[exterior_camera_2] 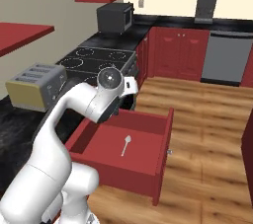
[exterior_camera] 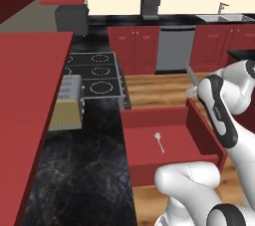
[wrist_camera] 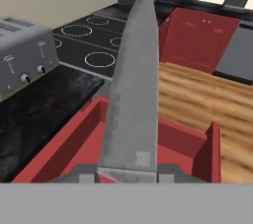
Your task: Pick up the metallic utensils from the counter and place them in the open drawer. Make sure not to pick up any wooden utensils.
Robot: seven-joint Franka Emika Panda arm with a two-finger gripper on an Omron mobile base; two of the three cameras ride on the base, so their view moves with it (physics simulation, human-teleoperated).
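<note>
End effector (wrist_camera: 127, 176) grasping long grey steel knife (wrist_camera: 134, 85), blade pointing fwd above open dark-red drawer (wrist_camera: 64, 146) w/ slim silver spoon (exterior_camera_2: 126, 145) inside.

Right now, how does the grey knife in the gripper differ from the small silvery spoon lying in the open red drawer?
The grey metal knife is held in the gripper, above the open red drawer; the small silvery spoon lies flat on the drawer floor. The knife has a broad blade tapering to a point; the spoon is a thin stem with a tiny round bowl. The knife looks darker grey. Both look metallic.
</note>
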